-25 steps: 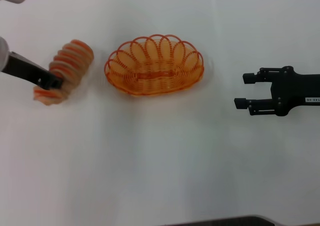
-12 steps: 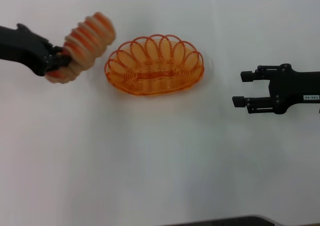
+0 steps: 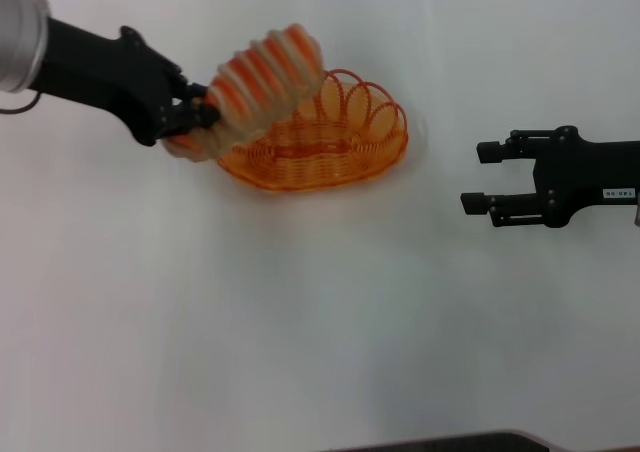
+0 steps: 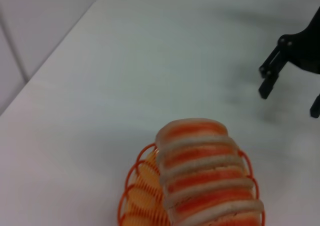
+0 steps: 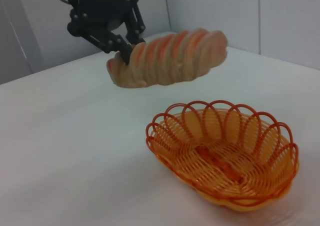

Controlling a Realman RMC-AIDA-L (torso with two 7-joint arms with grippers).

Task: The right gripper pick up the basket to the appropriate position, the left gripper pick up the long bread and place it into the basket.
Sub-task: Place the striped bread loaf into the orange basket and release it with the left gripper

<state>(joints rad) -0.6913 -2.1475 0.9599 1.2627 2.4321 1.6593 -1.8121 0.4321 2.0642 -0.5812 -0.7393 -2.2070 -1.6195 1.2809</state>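
I see black left gripper clamped on striped tan long bread, airborne above oval orange wire basket at its 9 o'clock; labelled right gripper, jaws apart, idle at 3 o'clock.

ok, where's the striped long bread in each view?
Head: pale tan orange-striped long bread upper left, held by the left gripper above the basket's left rim.
Left wrist: bottom centre.
Right wrist: upper centre, in the air.
Shared landmark: oval orange wire basket.

Oval orange wire basket: interior unoccupied; striped tan long bread held above its left rim; surrounding white table bare.
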